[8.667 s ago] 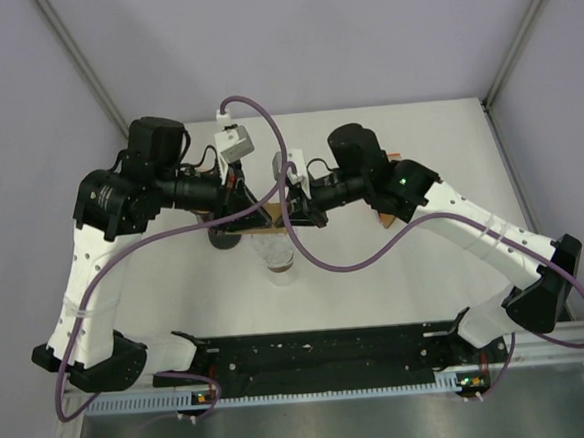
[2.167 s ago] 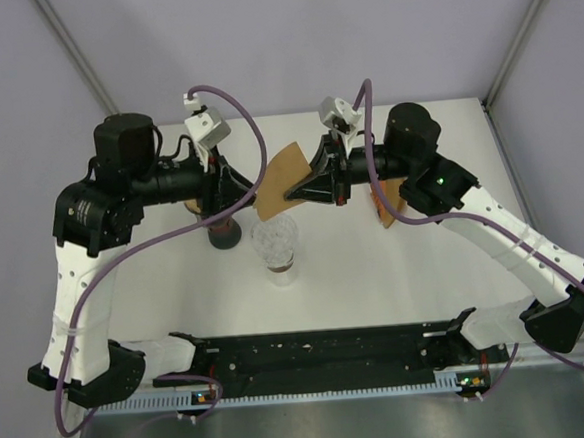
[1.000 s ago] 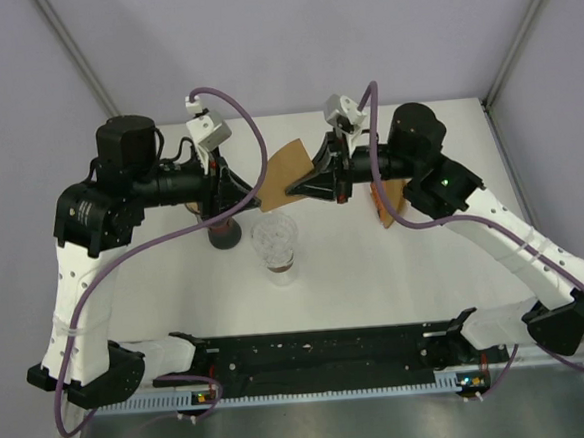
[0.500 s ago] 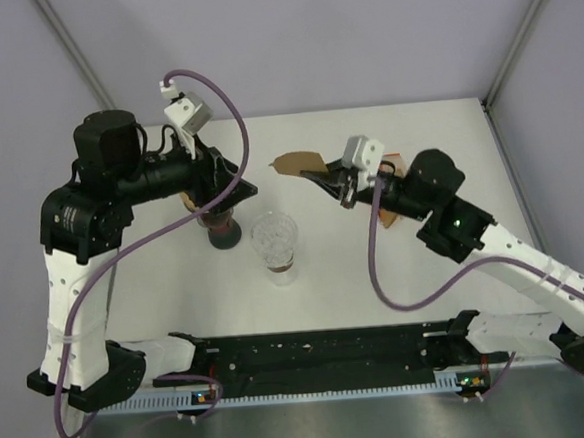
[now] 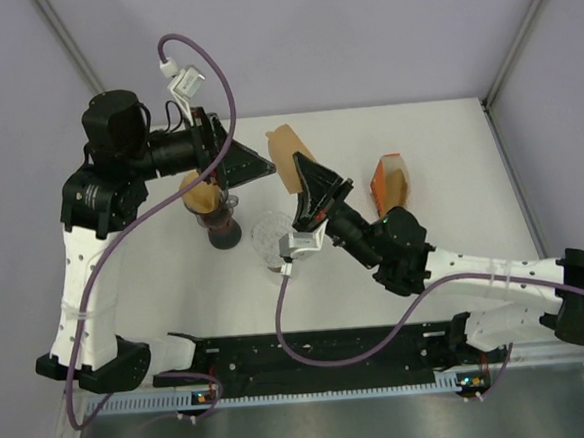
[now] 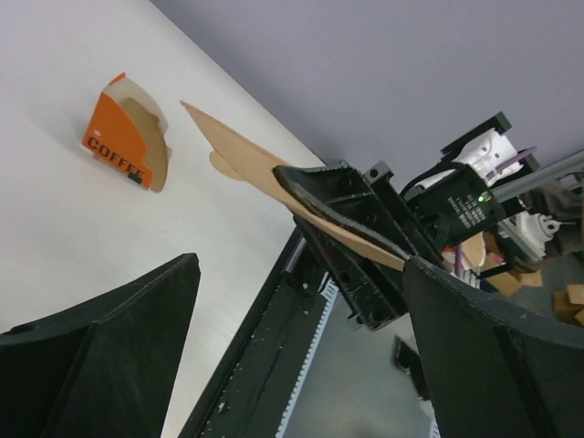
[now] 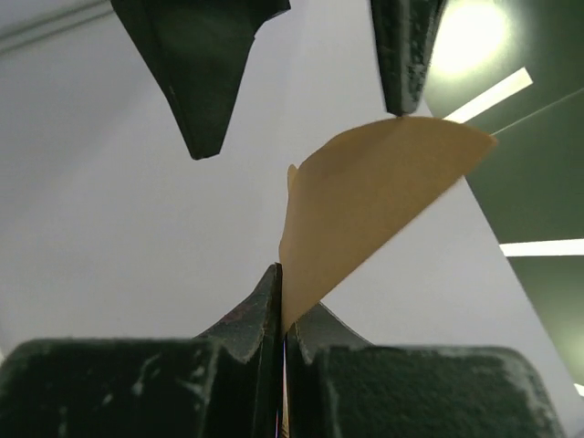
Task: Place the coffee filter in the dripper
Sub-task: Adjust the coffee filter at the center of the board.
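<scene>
The brown paper coffee filter (image 5: 285, 155) hangs in the air, pinched at its lower edge by my right gripper (image 5: 305, 175), which is shut on it and points upward. In the right wrist view the filter (image 7: 374, 192) fans out above the closed fingertips (image 7: 270, 301). My left gripper (image 5: 266, 166) stands wide open just left of the filter, not touching it; its two fingers (image 6: 100, 356) frame the filter (image 6: 239, 151) in the left wrist view. The clear glass dripper (image 5: 274, 240) stands on the table below and in front of both grippers.
An orange coffee filter box (image 5: 390, 182) stands right of the grippers, also visible as the orange box (image 6: 128, 137) in the left wrist view. A dark stand with a brown cone on it (image 5: 219, 219) sits left of the dripper. The black rail (image 5: 321, 352) runs along the near edge.
My left gripper has opened and let go of the filter. The right arm has risen and turned its gripper upward, still pinching the filter, which now sits nearer the dripper.
</scene>
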`<state>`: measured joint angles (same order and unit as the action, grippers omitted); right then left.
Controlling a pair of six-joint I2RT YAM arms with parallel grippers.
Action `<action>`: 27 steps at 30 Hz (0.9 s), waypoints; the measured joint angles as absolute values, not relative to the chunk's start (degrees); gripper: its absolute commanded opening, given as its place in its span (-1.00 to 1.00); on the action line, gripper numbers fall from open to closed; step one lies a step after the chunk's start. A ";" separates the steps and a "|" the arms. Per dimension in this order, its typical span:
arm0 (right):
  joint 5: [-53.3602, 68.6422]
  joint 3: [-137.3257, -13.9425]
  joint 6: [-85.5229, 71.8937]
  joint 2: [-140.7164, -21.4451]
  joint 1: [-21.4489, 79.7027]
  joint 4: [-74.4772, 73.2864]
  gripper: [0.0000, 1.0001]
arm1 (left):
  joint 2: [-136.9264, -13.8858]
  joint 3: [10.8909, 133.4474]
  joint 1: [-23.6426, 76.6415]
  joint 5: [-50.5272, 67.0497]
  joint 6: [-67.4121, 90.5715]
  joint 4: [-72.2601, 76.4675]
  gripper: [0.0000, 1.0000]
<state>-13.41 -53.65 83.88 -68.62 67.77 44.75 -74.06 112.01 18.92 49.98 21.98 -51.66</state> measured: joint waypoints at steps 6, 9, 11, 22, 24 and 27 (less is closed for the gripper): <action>-18.00 -53.63 96.09 -71.99 70.04 49.39 -1.00 | -74.52 107.22 16.93 54.70 29.76 -44.75 0.97; -19.66 -53.63 100.49 -73.19 71.13 52.14 -1.00 | -74.54 105.84 16.78 55.66 31.44 -43.48 0.97; -20.36 -53.63 102.87 -74.30 71.53 53.71 -1.00 | -74.56 105.65 16.62 55.92 31.88 -43.22 0.97; -22.90 -53.63 108.05 -75.50 71.90 54.98 -1.00 | -74.54 103.77 13.93 57.60 34.68 -40.18 0.28; -22.90 -53.63 108.05 -75.50 71.99 54.94 -1.00 | -74.54 103.11 13.93 57.71 34.54 -40.12 0.20; -22.87 -53.67 107.79 -75.50 72.29 54.65 -1.00 | -74.54 102.00 14.92 57.63 33.91 -40.07 -0.14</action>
